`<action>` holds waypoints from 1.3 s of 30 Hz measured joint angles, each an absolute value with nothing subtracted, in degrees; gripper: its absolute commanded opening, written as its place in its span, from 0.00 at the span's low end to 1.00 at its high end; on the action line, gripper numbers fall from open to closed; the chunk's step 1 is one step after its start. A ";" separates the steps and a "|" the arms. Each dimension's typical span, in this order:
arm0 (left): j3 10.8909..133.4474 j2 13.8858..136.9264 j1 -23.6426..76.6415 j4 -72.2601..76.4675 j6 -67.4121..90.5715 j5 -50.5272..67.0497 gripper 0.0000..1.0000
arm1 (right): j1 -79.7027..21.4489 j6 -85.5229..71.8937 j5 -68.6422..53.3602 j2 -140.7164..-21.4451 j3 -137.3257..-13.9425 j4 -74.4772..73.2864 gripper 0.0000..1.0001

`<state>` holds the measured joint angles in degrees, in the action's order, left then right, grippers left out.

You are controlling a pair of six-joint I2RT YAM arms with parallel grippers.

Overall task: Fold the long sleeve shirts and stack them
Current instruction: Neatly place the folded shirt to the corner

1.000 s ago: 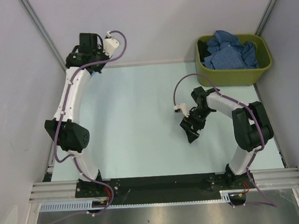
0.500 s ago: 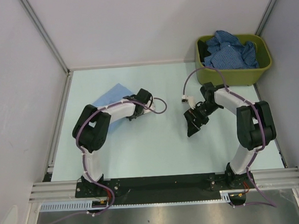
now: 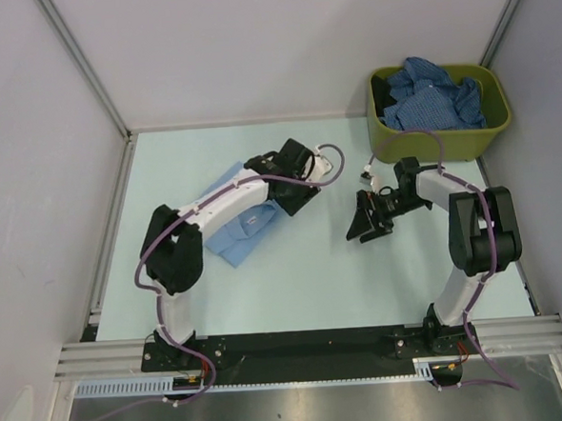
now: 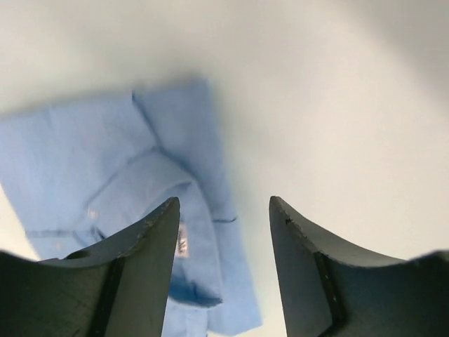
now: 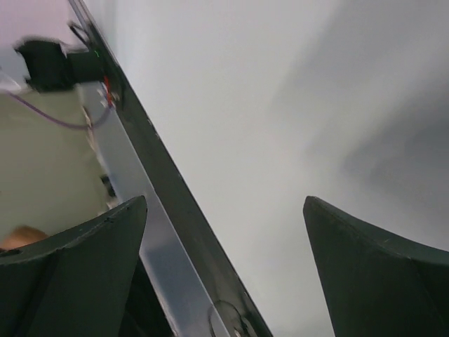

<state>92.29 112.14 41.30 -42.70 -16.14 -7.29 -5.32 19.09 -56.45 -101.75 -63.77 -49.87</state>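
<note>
A plain light blue long sleeve shirt lies folded on the pale table, left of centre, with my left forearm crossing over it. The left wrist view shows its collar and label just under the fingers. My left gripper hovers at the shirt's right edge, open, nothing between its fingers. Darker blue patterned shirts are heaped in the olive-green bin at the back right. My right gripper hangs open over bare table, in front of the bin and holding nothing.
The bin stands against the back right corner. Grey walls with metal posts close in the left, back and right sides. A black rail and an aluminium frame run along the near edge by the arm bases.
My left arm swung from the back left corner to the table's middle, the light blue shirt now lies flat there, and the left gripper opened. The right gripper shifted slightly toward the bin.
</note>
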 measured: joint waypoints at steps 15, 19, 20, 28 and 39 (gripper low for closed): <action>68.66 74.02 -0.47 -36.01 -12.23 29.39 0.85 | -29.95 -38.06 -46.81 -102.43 -48.40 15.44 1.00; 63.00 66.00 -0.01 -34.46 -10.90 31.68 0.85 | -33.74 -49.15 -40.62 -112.07 -53.39 26.02 1.00; 62.28 64.55 -0.08 -34.15 -10.52 31.77 0.85 | -34.09 -52.18 -40.07 -113.73 -54.00 28.82 1.00; 61.17 61.12 -2.13 -33.04 -8.95 31.73 0.85 | -37.78 -67.02 -31.16 -121.34 -55.79 46.02 0.92; 61.14 62.39 -2.94 -32.82 -7.35 31.42 0.84 | -38.81 -71.37 -24.71 -127.11 -59.46 46.78 0.04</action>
<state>61.14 62.39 -2.94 -32.82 -7.35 31.42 -38.81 -71.37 -24.71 -127.11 -59.46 46.78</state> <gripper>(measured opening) 0.843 0.284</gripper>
